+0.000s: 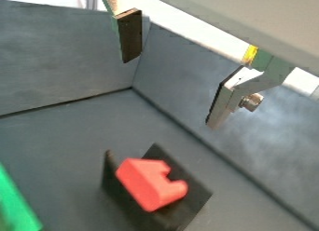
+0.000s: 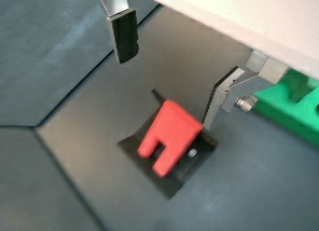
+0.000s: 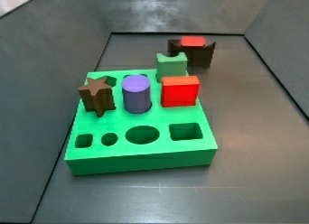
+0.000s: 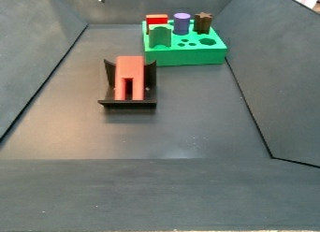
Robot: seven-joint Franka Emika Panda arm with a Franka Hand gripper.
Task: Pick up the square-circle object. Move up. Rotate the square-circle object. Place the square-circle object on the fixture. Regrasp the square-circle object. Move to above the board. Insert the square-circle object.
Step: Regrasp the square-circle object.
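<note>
The square-circle object (image 2: 169, 132), a small bright-red piece, rests on the dark fixture (image 2: 174, 169), apart from the gripper. Both side views show it there too, the square-circle object (image 4: 129, 75) on the fixture (image 4: 127, 100), and the square-circle object (image 3: 190, 42) on the fixture (image 3: 201, 56). My gripper (image 1: 180, 65) hangs above them, open, with only bare floor between its fingers (image 1: 129, 34); the gripper (image 2: 173, 67) looks the same in both wrist views. The green board (image 3: 139, 151) lies flat beyond the fixture (image 1: 156, 211).
On the board stand a brown star piece (image 3: 97, 92), a purple cylinder (image 3: 136, 92), a larger red cube (image 3: 180, 90) and a green notched block (image 3: 172, 63). Grey walls enclose the floor. The board's edge (image 2: 293, 100) shows near one finger.
</note>
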